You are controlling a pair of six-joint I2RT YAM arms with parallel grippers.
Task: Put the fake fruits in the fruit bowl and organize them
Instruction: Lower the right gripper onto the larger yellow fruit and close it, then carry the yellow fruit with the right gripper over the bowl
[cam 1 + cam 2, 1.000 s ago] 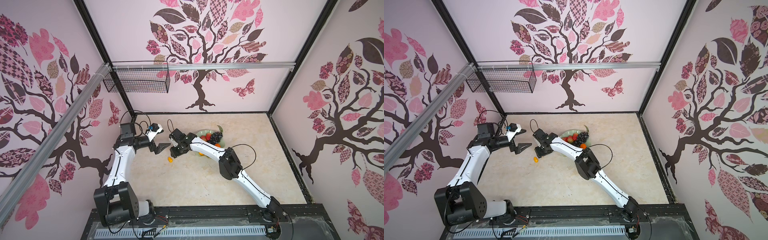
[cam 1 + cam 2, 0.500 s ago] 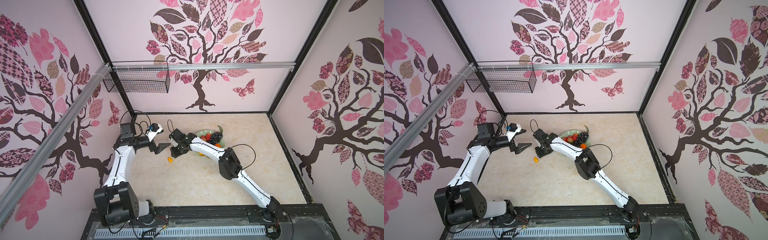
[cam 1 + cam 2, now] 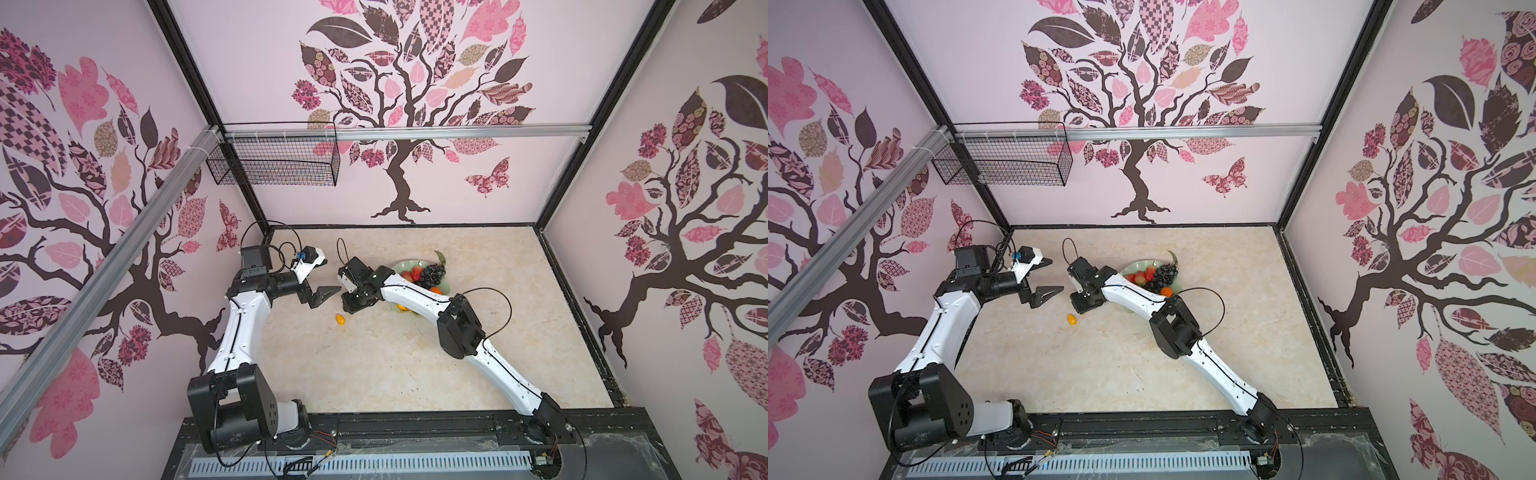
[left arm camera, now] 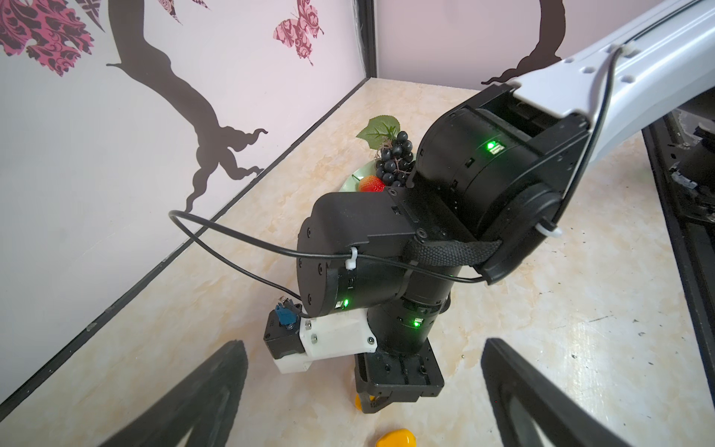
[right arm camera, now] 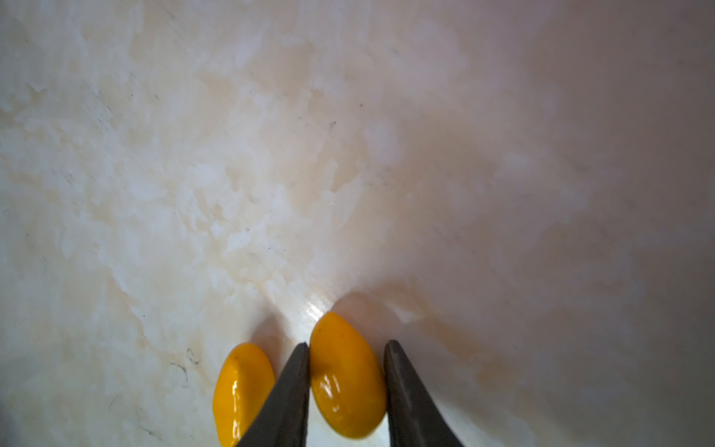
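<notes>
In the right wrist view my right gripper (image 5: 347, 343) is down at the tabletop, its two dark fingers pressed against both sides of a yellow-orange kumquat (image 5: 346, 377). A second kumquat (image 5: 242, 391) lies just outside one finger; in both top views it rests loose on the table (image 3: 340, 319) (image 3: 1072, 318). The pale green fruit bowl (image 3: 401, 266) behind the right arm holds strawberries (image 3: 409, 275), a dark grape bunch (image 3: 432, 272) and a tangerine (image 3: 435, 290). My left gripper (image 3: 328, 276) hovers wide open and empty, facing the right gripper.
A black wire basket (image 3: 274, 164) hangs on the back wall at upper left. The right arm's forearm (image 3: 415, 293) crosses over the near side of the bowl. Walls close in the marble table on three sides.
The right gripper's fingers have closed in around the kumquat. Both arms have stayed nearly where they were.
</notes>
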